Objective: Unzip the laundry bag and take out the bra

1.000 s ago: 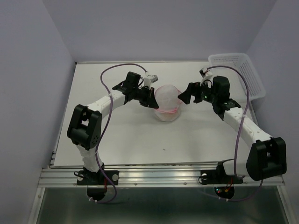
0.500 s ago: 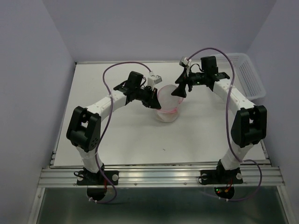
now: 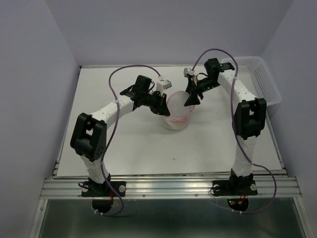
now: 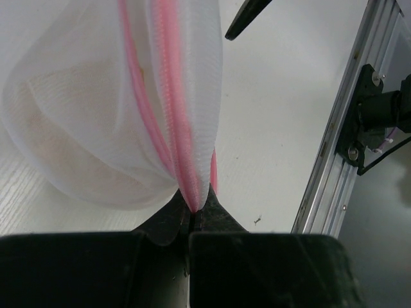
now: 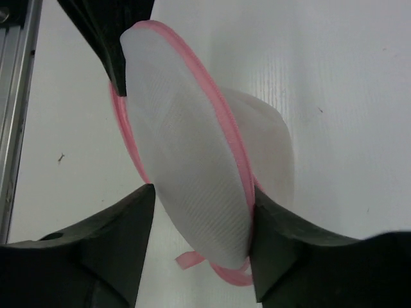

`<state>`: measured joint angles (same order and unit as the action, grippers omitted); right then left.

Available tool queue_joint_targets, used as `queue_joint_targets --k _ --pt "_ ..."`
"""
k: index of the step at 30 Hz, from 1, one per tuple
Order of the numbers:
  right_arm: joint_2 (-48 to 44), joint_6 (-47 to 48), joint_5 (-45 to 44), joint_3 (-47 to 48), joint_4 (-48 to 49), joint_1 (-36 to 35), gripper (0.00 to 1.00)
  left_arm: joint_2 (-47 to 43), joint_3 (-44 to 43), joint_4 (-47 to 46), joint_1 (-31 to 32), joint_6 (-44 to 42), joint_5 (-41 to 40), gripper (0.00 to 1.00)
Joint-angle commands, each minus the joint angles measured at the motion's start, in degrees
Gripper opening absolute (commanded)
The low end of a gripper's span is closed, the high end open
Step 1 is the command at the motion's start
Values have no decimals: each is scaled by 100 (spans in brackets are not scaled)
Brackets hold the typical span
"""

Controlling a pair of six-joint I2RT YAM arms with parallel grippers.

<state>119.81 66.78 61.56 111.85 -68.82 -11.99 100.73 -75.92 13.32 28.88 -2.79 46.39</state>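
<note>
Right wrist view: right gripper [image 5: 200,205] open, straddling one laundry bag [image 5: 186,135] disc.
Left gripper [image 4: 192,215]: clamped on zipper rim [image 4: 172,115], bag straight ahead.

plain white table [image 3: 129,148], matte top. the mesh laundry bag [image 3: 177,111] is held up over it around the middle, pink zipper rim showing. a white lattice basket [image 3: 265,84] is at the far right corner, well apart.

laundry bag [image 3: 177,111] held up over mid-table [image 3: 124,144], bra [image 4: 48,144] inside | left gripper [image 3: 161,105] at bag's left rim | right gripper [image 3: 191,98] astride bag's right, 1 finger each side | basket [image 3: 260,79] far-right corner, well apart
</note>
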Motion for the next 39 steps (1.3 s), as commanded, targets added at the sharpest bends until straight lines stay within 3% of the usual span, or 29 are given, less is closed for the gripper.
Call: queue_joint_targets --k 1,3,8,13,15,17,19,20,22,23,33,36,39 --pt "-142 556 339 74 -862 12 51 -132 -265 -40 12 -117 11 0" --pt "-308 302 348 -92 -538 12 38 -150 -257 -31 21 -99 -33 0" --pt "-695 -568 269 -436 385 12 34 -133 -248 -40 21 -47 -113 0" --pt "-968 -1027 155 -691 984 12 4 -88 -213 -145 21 111 -165 0" --pt "-1100 -896 76 -814 967 12 1 -123 -230 -189 21 243 -244 15" --pt "-1266 -799 -152 -1006 1019 -40 1 -254 -195 -312 21 480 -332 47" --pt "-1398 -746 -310 -1156 1072 -40 1 -369 -108 -513 12 725 -350 59" --pt "-1468 -694 -416 -1244 1089 -101 1 -448 -72 -567 21 779 -324 59" --pt "-1662 -614 -495 -1524 1168 -102 1 -659 41 -690 21 972 -393 76" --pt "-1732 -553 -531 -1622 1195 -102 1 -799 77 -699 12 1008 -429 99" --pt "-2664 -325 -1190 -2702 1555 -216 1 -1521 701 -638 -365 1727 -886 99" --pt "-2884 -149 -1313 -2967 1520 -269 1 -1320 500 -445 -507 1738 -1131 99" --pt "-3068 106 -1269 -3134 1468 -322 1 -889 70 -304 -507 1519 -870 99"
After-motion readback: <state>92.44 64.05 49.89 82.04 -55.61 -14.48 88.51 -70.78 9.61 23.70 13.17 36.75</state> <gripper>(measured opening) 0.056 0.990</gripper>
